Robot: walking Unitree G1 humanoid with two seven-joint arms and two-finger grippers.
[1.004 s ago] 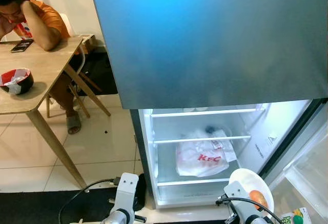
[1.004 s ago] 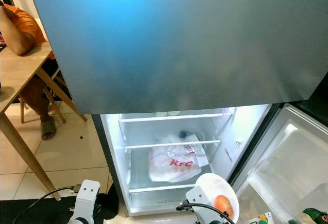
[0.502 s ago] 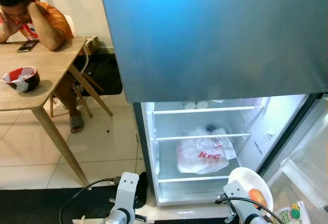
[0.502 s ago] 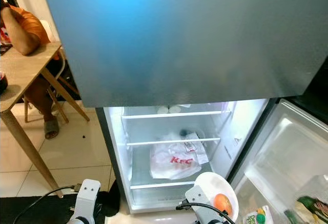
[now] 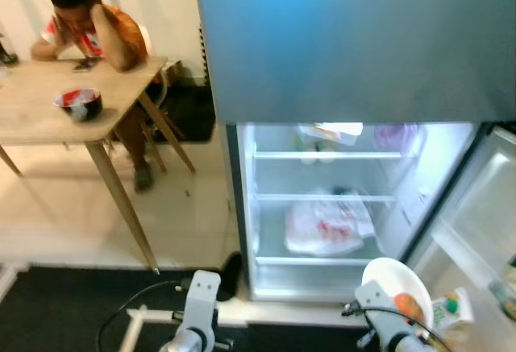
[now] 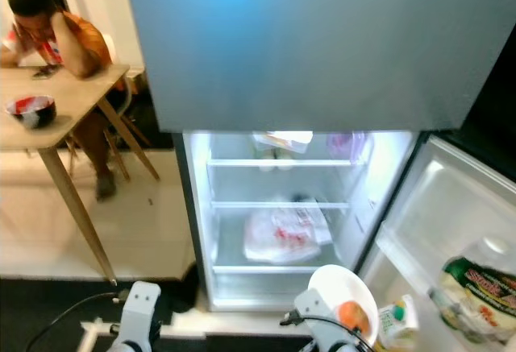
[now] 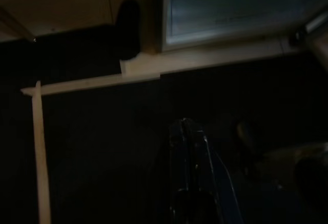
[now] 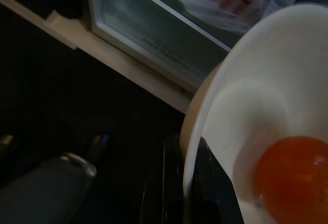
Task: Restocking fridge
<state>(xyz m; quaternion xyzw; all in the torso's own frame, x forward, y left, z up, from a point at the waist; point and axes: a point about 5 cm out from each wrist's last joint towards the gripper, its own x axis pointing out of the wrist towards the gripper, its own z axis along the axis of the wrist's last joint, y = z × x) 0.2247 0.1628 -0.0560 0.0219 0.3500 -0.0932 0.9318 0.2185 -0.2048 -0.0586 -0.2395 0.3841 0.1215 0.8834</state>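
Observation:
The fridge [image 5: 439,167] stands before me, its lower door [image 6: 451,223] swung open to the right and the inside lit. A white KFC bag [image 5: 322,227] lies on the lowest shelf, and small packets [image 5: 326,133] sit on the top shelf. My right gripper [image 8: 187,183] is shut on the rim of a white plate [image 5: 385,279] carrying an orange fruit [image 5: 409,308], low in front of the fridge's bottom right corner. My left gripper [image 7: 190,131] hangs idle and shut over the dark mat.
The open door's rack holds a green-labelled pack [image 6: 476,287] and a small carton [image 6: 395,320]. A wooden table [image 5: 48,122] with a bowl [image 5: 79,102] stands to the left, where a person [image 5: 89,22] sits. A black mat [image 5: 72,304] lies underfoot.
The camera has shifted, so the fridge looks farther off and its top shelf and door rack now show. The plate with the fruit stays in my right gripper.

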